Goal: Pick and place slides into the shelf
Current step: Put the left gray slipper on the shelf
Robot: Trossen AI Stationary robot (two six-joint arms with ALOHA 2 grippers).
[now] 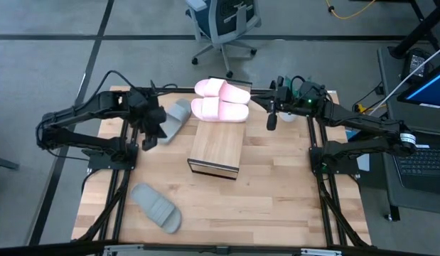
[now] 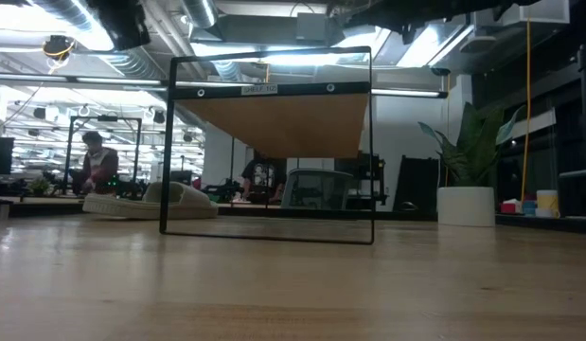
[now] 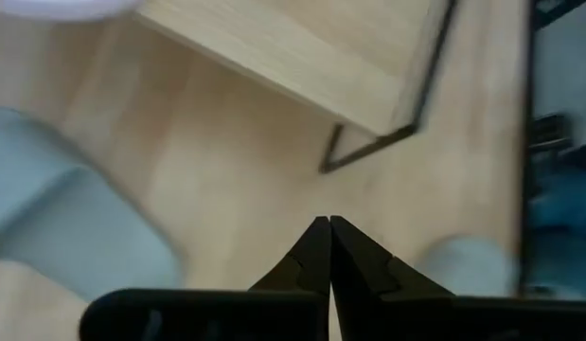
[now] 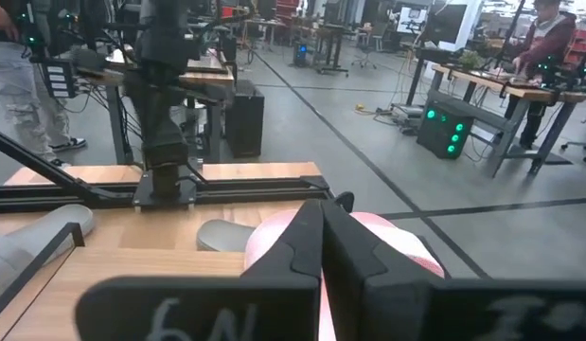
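The shelf (image 1: pixel 216 146) stands mid-table, and the low view shows it as a dark frame (image 2: pixel 269 152). Two pale pink slides (image 1: pixel 222 89) (image 1: pixel 220 109) lie side by side at its far end. One grey-green slide (image 1: pixel 175 119) rests on the table left of the shelf. Another grey-green slide (image 1: pixel 157 206) lies near the near-left corner. My left gripper (image 1: pixel 150 135) is shut and hovers over bare table (image 3: pixel 328 227) beside the first grey-green slide (image 3: pixel 65 237). My right gripper (image 1: pixel 271 117) is shut and hangs right of the pink slides (image 4: pixel 406 246).
Bare tabletop (image 1: pixel 276 192) lies to the right of and in front of the shelf. Dark frame rails (image 1: pixel 120 192) (image 1: pixel 326 199) run along both table sides. An office chair (image 1: pixel 223 21) stands beyond the far edge, and a laptop (image 1: pixel 422 160) sits off the right side.
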